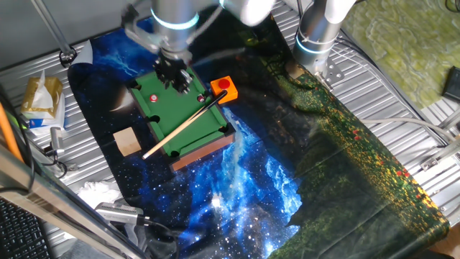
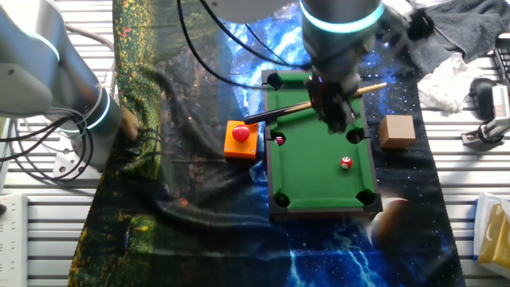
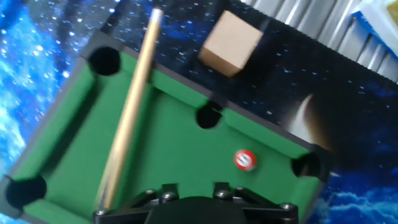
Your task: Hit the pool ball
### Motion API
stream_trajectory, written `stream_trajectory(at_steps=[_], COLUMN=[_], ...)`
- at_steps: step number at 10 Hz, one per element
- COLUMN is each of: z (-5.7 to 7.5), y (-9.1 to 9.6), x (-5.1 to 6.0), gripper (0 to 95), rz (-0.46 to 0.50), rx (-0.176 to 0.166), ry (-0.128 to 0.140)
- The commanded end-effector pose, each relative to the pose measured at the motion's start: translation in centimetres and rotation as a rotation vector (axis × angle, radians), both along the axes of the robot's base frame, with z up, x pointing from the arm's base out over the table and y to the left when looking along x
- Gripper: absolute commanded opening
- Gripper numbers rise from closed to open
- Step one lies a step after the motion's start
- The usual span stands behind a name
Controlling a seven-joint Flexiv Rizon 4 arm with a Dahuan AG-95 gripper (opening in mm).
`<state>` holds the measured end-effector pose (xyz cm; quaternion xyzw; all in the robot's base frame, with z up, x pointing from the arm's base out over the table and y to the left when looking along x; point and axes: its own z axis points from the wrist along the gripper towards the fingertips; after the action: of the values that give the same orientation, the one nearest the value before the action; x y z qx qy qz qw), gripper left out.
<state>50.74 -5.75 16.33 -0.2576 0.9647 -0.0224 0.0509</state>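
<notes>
The pool ball (image 1: 153, 98) is tiny, bright red with a white spot, and lies on the felt of the green mini pool table (image 1: 205, 151). It also shows in the other fixed view (image 2: 346, 163) and in the hand view (image 3: 245, 160), near a corner pocket. My gripper (image 1: 175, 74) hangs well above the middle of the table, a short way from the ball and not touching it. In the hand view only its knuckles show at the bottom edge (image 3: 194, 186); they stand apart and nothing is between them. A wooden cue (image 3: 130, 112) lies across the table, on the left in the hand view.
A darker maroon ball (image 2: 280, 139) sits by a side pocket. A red button on an orange base (image 2: 240, 133) stands beside the table. A wooden block (image 2: 396, 131) lies on the cloth on the other side. A second robot arm (image 2: 48, 72) stands nearby.
</notes>
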Motion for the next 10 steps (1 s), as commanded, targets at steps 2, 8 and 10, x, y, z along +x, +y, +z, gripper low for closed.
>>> stream_trajectory(at_steps=[2,8,10], z=[0.23,0.22,0.22], y=[-1.99,-1.97,-1.97], x=[-0.11,-0.11,-0.11], gripper=[0.0,0.0,0.0], rz=[-0.05,-0.05,-0.067], rx=[0.037,0.025,0.027], ry=[0.006,0.009,0.009])
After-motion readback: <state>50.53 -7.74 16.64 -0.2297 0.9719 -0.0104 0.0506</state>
